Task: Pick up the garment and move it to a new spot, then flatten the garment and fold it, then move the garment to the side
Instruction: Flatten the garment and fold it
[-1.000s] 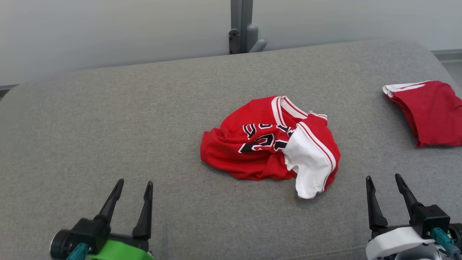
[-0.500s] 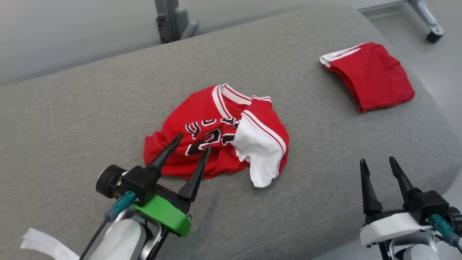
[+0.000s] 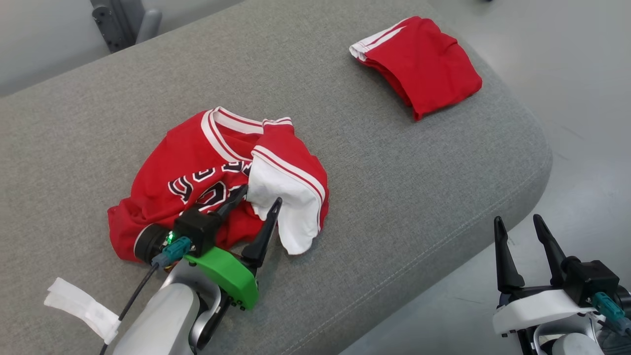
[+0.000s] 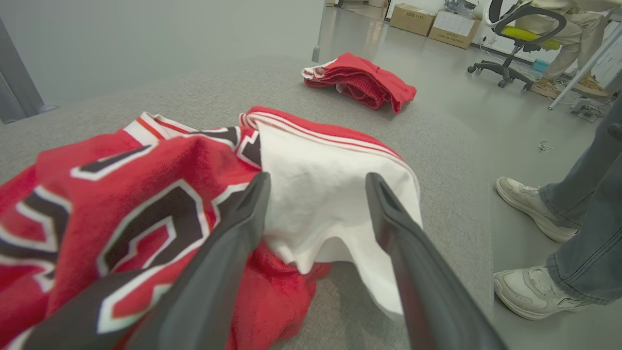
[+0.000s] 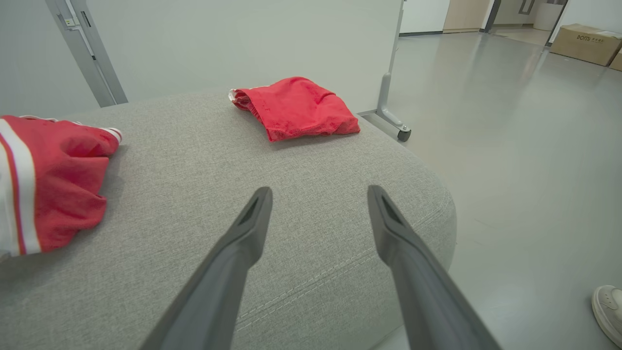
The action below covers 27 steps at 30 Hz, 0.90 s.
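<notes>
Step in hand: first pick-up, grasp not yet made. Left gripper (image 3: 262, 194) is spread wide, its fingers either side of the white lining flap of the crumpled red jersey (image 3: 192, 158), which lies left of middle on the grey cushion (image 3: 394, 187). I judge the next move calls for pushing in and closing on a thick fold. A folded red garment (image 3: 424, 64) lies well apart. Right gripper (image 3: 517, 219) hangs spread, off the cushion's edge.

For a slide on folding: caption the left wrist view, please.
Open left pincer poised over a crumpled red jersey on a grey cushion, folded red garment beyond.
</notes>
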Motion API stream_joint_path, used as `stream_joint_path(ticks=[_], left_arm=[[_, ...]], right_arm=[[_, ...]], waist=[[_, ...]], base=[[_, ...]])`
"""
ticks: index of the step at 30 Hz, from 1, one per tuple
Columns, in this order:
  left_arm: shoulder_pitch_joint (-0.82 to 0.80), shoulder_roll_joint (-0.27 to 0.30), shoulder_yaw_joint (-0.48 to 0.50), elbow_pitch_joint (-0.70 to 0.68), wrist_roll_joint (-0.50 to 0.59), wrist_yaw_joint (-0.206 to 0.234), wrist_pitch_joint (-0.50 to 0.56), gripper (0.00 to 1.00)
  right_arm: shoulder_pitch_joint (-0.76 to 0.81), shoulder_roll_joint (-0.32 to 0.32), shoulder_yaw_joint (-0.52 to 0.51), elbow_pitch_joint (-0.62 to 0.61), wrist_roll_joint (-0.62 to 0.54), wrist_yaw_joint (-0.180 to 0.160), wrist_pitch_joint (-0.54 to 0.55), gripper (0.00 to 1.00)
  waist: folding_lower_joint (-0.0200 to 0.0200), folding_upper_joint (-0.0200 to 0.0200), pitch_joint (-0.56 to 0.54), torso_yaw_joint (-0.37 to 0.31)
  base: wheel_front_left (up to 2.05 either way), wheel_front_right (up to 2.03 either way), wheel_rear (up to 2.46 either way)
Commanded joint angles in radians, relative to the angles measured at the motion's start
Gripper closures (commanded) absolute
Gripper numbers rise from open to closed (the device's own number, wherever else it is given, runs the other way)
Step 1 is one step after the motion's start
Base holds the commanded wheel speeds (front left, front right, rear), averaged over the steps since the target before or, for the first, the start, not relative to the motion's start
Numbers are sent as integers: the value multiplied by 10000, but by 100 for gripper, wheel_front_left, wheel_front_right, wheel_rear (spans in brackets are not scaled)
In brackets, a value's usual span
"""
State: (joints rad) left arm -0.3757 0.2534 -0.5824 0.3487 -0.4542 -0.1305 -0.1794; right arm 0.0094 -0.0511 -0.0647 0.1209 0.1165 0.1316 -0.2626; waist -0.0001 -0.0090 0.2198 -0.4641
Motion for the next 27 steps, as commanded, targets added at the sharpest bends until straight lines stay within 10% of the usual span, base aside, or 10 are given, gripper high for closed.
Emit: stream_joint_path(ticks=[1,22,27], left_arm=[[-197,6,88,109,-160,11,40,0],[-902,-360,-552,1147,-859,12,-119,7],[-1116,-496,-602,1603,-852,5,-369,52]], right_arm=[[-122,3,31,3,53,-19,-30,0],[-348,-3,107,225,112,-20,-30,0],[-267,-1,64,254,118,-20,-30,0]], waist=[[1,90,305,-268],[1,90,191,31],[1,90,130,-48]], base=[[0,0,0],[0,0,0],[0,0,0]])
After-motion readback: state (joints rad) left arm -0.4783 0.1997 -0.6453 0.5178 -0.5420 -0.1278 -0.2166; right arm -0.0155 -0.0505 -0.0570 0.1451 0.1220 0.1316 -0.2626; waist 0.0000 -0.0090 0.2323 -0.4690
